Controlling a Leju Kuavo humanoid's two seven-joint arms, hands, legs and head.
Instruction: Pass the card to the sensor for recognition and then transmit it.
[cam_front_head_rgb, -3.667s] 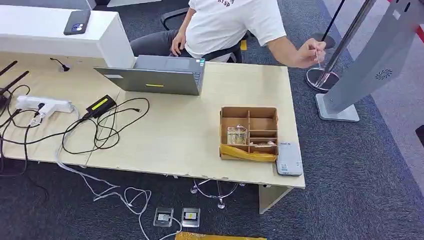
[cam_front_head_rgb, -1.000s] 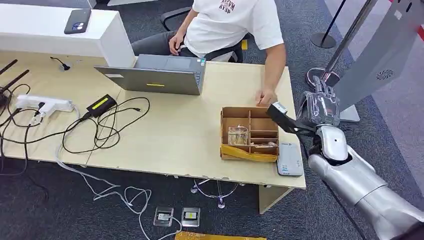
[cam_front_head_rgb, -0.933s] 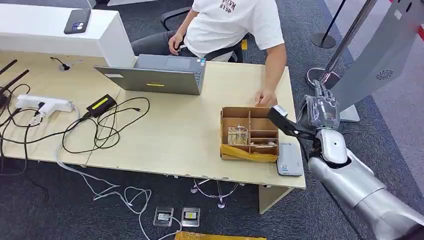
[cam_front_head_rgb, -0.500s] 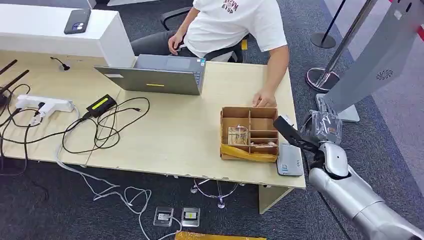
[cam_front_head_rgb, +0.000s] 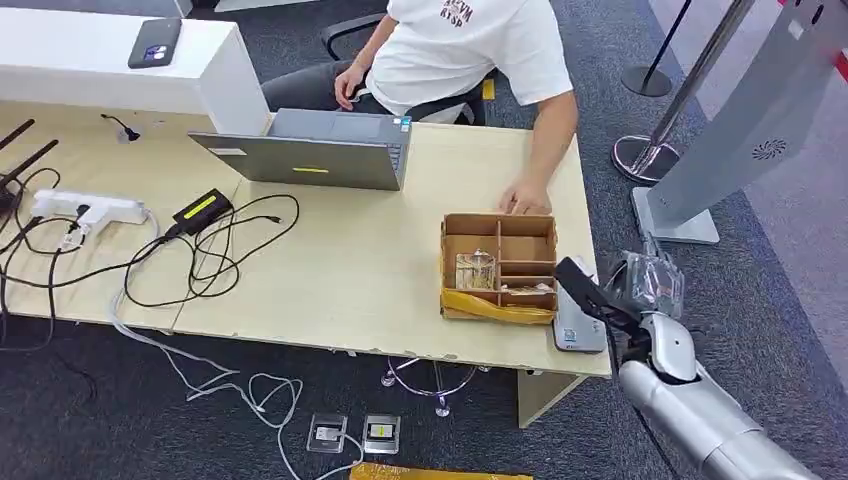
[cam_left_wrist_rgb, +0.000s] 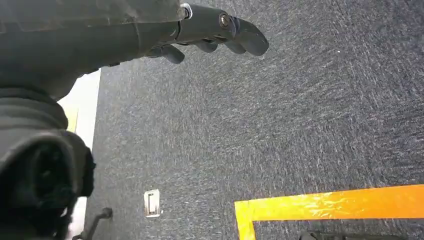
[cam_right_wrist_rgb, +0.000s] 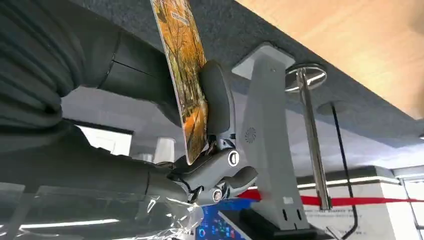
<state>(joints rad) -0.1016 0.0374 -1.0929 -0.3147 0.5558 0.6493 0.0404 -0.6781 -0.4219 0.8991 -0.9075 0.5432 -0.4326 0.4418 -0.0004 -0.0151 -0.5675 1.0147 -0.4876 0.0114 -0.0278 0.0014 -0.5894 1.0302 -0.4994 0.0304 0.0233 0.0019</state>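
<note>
One silver arm rose from the lower right, its right hand raised just past the table's right edge, beside the grey sensor lying on the corner. That hand pinched the card between thumb and fingers, the card standing edge-on with an autumn-tree picture on its face. The left hand hung over dark carpet, fingers loosely curled and holding nothing. A cardboard box sat on the table just beside the sensor.
</note>
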